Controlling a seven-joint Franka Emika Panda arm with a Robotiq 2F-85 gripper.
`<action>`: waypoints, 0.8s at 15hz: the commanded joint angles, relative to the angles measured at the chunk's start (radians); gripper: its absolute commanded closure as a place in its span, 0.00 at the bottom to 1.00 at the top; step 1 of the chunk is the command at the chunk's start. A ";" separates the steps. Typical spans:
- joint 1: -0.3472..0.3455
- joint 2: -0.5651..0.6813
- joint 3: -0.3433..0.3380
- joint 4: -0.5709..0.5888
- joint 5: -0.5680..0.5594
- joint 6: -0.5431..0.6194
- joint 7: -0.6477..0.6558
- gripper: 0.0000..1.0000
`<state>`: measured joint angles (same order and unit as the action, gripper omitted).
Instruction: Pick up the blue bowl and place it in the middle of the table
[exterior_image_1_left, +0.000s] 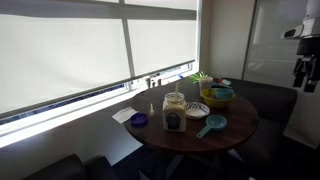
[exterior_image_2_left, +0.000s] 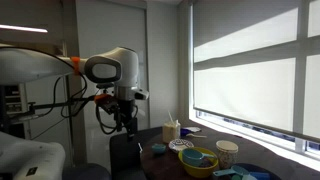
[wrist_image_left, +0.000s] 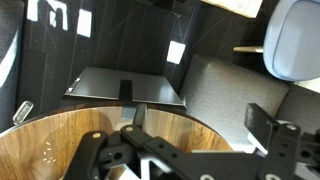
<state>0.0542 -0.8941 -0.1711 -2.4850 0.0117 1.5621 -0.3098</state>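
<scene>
While hanging off to the side, well apart from the table (exterior_image_1_left: 236, 132), can make out the gripper wide open from the wrist view. Spotting the blue bowl (exterior_image_1_left: 139, 120) sitting at the table's edge, near the glass jar (exterior_image_1_left: 174, 112), well off the middle.

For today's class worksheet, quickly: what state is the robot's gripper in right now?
Gripper: jaws appear wide open in the wrist view, holding nothing; the blue bowl sits untouched on the table.
</scene>
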 joint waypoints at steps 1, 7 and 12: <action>-0.008 0.002 0.005 0.002 0.004 -0.002 -0.005 0.00; -0.075 0.023 -0.011 0.007 -0.061 0.216 0.046 0.00; -0.163 0.154 -0.102 0.055 -0.074 0.466 0.086 0.00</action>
<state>-0.0742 -0.8414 -0.2296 -2.4799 -0.0690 1.9354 -0.2572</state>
